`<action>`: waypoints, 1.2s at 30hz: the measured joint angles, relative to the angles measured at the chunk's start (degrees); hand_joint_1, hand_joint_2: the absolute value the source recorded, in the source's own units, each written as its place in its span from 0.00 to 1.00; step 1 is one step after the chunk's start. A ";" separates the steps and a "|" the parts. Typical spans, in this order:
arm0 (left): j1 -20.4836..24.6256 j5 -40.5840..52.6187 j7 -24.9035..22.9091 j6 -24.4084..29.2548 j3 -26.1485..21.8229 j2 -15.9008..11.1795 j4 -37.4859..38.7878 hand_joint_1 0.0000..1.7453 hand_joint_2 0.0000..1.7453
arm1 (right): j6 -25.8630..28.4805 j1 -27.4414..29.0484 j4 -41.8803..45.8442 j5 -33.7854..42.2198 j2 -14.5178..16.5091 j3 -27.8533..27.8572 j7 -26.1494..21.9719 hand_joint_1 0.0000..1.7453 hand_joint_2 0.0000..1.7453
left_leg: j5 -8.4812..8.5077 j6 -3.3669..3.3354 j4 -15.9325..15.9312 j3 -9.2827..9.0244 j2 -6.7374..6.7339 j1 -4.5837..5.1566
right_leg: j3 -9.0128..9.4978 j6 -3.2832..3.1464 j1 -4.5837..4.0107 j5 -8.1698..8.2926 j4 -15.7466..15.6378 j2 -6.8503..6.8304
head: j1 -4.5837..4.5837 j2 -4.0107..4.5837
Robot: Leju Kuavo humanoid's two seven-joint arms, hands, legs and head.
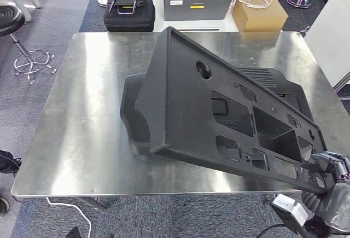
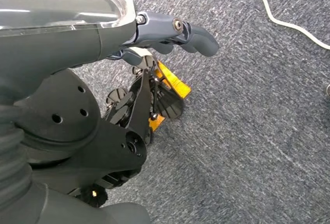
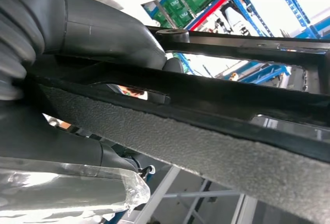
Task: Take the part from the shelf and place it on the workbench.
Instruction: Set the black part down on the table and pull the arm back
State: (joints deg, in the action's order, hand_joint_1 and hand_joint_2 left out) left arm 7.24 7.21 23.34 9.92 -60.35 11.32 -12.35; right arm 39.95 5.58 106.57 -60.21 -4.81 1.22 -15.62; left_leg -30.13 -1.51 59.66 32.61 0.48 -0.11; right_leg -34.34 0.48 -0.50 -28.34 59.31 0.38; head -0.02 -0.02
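Note:
A large black moulded plastic part (image 1: 214, 106) hangs tilted over the steel workbench (image 1: 82, 112), its far end raised. My right hand (image 1: 330, 168) grips its near right corner at the bench's front edge. In the right wrist view the thumb (image 3: 113, 33) and fingers clamp the part's textured rim (image 3: 218, 152). Under the held part a second, similar black part (image 1: 133, 109) lies flat on the bench, its ribbed vent (image 1: 260, 76) showing behind. My left hand (image 2: 175, 31) hangs over grey carpet with its fingers stretched out, holding nothing.
Behind the bench on a white table stand a black case with a controller (image 1: 129, 13), a grey laptop (image 1: 198, 1) and a cardboard box (image 1: 259, 12); a person sits there. A stool (image 1: 10, 19) stands far left. A white cable (image 1: 70, 208) lies on the floor.

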 joint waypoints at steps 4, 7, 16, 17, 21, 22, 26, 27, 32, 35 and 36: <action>0.01 0.00 -0.13 -0.04 0.11 0.00 0.00 0.00 1.00 | -0.01 -0.46 -0.19 -0.19 -0.28 -0.25 0.35 1.00 1.00 | 0.00 0.00 0.00 0.00 0.00 0.03 | 0.01 0.00 0.01 0.00 0.00 0.00 | -0.01 0.00; 0.21 0.00 -0.25 -0.61 0.65 -0.01 0.00 0.00 1.00 | -0.58 -3.35 -1.35 -0.79 -1.53 -1.82 1.81 1.00 1.00 | 0.01 -0.01 0.00 -0.05 0.00 0.09 | 0.06 -0.01 0.06 0.02 -0.01 0.00 | -0.01 0.00; 0.83 0.00 0.91 -3.47 2.39 -0.02 0.00 0.00 0.50 | -4.57 -15.05 -7.30 -3.31 -4.57 -9.56 5.54 1.00 1.00 | 0.01 -0.02 0.01 -0.17 0.00 0.18 | 0.15 -0.02 0.15 0.04 -0.01 0.00 | 0.00 0.00; 0.85 0.00 0.78 -3.45 2.46 -0.02 0.00 0.00 0.25 | -5.00 -16.14 -8.06 -3.93 -4.72 -10.39 6.09 1.00 1.00 | 0.01 -0.01 0.01 -0.17 0.00 0.18 | 0.15 -0.02 0.15 0.04 -0.01 0.00 | 0.00 0.00; 1.07 0.00 -0.76 -3.03 2.61 0.00 0.00 0.00 0.00 | -7.36 -21.47 -12.05 -9.59 -5.11 -13.87 9.85 1.00 1.00 | 0.02 -0.01 0.01 -0.17 -0.01 0.17 | 0.15 -0.03 0.15 0.04 0.02 0.01 | 0.00 0.00; 1.18 0.00 -1.09 -2.95 2.73 0.00 0.00 0.00 0.00 | -7.98 -23.23 -13.44 -11.78 -5.14 -14.77 11.23 1.00 1.00 | 0.02 -0.01 0.01 -0.18 -0.01 0.17 | 0.15 -0.04 0.15 0.05 0.02 0.01 | 0.00 0.00; 1.63 0.00 -1.78 -2.91 3.48 0.00 0.00 0.00 0.00 | -10.24 -30.63 -20.15 -20.15 -5.18 -18.13 17.13 1.00 1.00 | 0.10 -0.02 0.01 -0.19 0.00 0.17 | 0.17 -0.06 0.15 0.08 0.03 -0.01 | 0.01 0.00; 1.69 0.00 -1.86 -2.92 3.67 0.00 0.00 0.00 0.00 | -10.81 -32.38 -21.83 -21.56 -5.18 -18.79 18.32 1.00 1.00 | 0.10 -0.02 0.01 -0.19 0.00 0.18 | 0.17 -0.06 0.15 0.09 0.04 -0.01 | 0.01 0.00; 1.88 0.00 -2.37 -3.14 4.07 0.02 0.00 0.00 0.00 | -14.23 -40.65 -30.62 -26.25 -5.18 -21.08 23.38 1.00 1.00 | 0.10 -0.02 0.02 -0.18 0.01 0.18 | 0.18 -0.06 0.15 0.10 0.04 -0.02 | 0.00 0.00; 1.90 0.00 -2.45 -3.35 4.48 0.02 0.00 0.00 0.00 | -15.24 -44.79 -36.13 -27.09 -5.18 -21.79 25.22 1.00 1.00 | 0.10 -0.02 0.03 -0.17 0.02 0.19 | 0.16 -0.06 0.16 0.10 0.04 -0.02 | 0.00 0.00; 1.90 0.00 -2.31 -3.46 4.69 0.02 0.00 0.00 0.00 | -15.30 -46.02 -37.88 -27.11 -5.18 -21.97 25.50 1.00 1.00 | 0.10 -0.02 0.03 -0.16 0.02 0.19 | 0.16 -0.06 0.16 0.10 0.04 -0.02 | 0.00 0.00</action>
State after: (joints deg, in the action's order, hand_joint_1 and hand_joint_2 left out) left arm 9.14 7.21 21.03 6.46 -55.66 11.34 -12.35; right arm 24.65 -40.44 68.69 -87.32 -9.99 -20.75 9.88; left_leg -30.03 -1.53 59.69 32.45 0.50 0.09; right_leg -34.19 0.43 -0.34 -28.24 59.34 0.36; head -0.02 -0.02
